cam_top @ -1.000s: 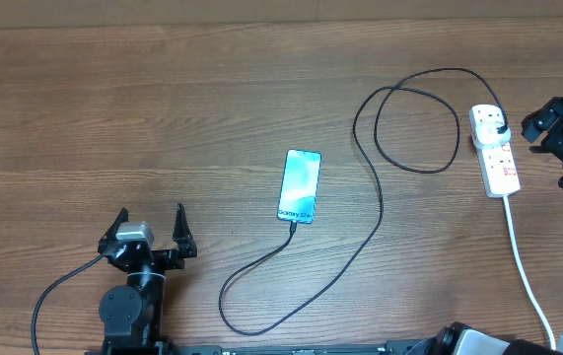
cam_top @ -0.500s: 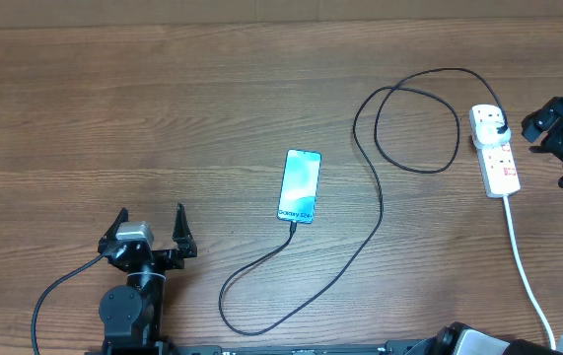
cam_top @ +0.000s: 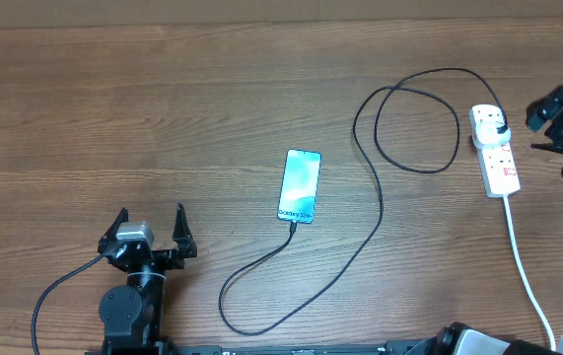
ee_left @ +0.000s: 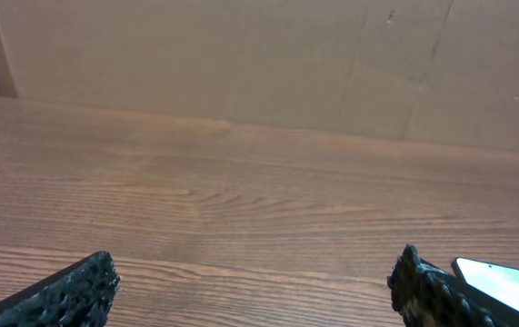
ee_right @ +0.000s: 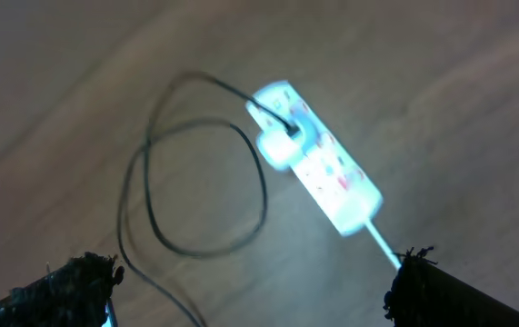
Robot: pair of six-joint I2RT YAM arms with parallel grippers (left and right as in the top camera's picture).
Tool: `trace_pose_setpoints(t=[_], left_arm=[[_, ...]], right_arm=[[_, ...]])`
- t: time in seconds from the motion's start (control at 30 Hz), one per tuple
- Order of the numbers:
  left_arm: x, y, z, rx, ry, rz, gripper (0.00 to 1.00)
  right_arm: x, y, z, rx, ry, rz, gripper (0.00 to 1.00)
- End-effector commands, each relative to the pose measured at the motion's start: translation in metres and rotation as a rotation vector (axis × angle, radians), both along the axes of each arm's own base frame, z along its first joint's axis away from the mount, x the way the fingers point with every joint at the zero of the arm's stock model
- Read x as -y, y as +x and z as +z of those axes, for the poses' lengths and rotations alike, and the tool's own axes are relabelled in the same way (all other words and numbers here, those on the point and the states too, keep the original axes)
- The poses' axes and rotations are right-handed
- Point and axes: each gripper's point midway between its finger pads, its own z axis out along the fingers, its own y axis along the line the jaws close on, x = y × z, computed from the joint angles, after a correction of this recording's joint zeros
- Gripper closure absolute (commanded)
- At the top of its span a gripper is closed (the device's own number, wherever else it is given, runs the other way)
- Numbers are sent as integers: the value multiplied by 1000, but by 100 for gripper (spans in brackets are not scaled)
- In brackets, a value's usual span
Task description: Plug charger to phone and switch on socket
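Observation:
The phone (cam_top: 300, 185) lies flat mid-table with its screen lit; its corner shows in the left wrist view (ee_left: 504, 287). The black charger cable (cam_top: 379, 212) runs from the phone's near edge, loops across the table, and ends in a white charger plug (cam_top: 499, 125) seated in the white socket strip (cam_top: 499, 158). The right wrist view is blurred but shows the strip (ee_right: 324, 170) and the cable loop (ee_right: 150, 195) below. My right gripper (cam_top: 557, 110) (ee_right: 254, 286) is open and empty, just right of the strip. My left gripper (cam_top: 153, 229) (ee_left: 250, 286) is open and empty, left of the phone.
The strip's white cord (cam_top: 526, 271) runs toward the table's near right edge. A cardboard wall (ee_left: 259, 64) stands behind the far edge of the wooden table (cam_top: 163, 108).
My right gripper has shifted slightly toward the far side, beside the strip. The left arm, phone and cable have not moved.

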Motion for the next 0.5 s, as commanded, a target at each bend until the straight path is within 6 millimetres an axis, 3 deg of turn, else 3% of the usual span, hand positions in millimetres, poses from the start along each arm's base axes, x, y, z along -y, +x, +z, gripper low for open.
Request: trace_pose_setpoints(t=[0.0, 0.27, 0.47], left_arm=[[-4, 0, 1, 7, 20, 17, 1], [-4, 0, 1, 7, 20, 17, 1], [-4, 0, 1, 7, 20, 17, 1]], right_arm=[[-27, 7, 16, 103, -2, 87, 0], [-97, 33, 26, 412, -97, 298, 0], [-154, 31, 33, 724, -145, 445, 0]])
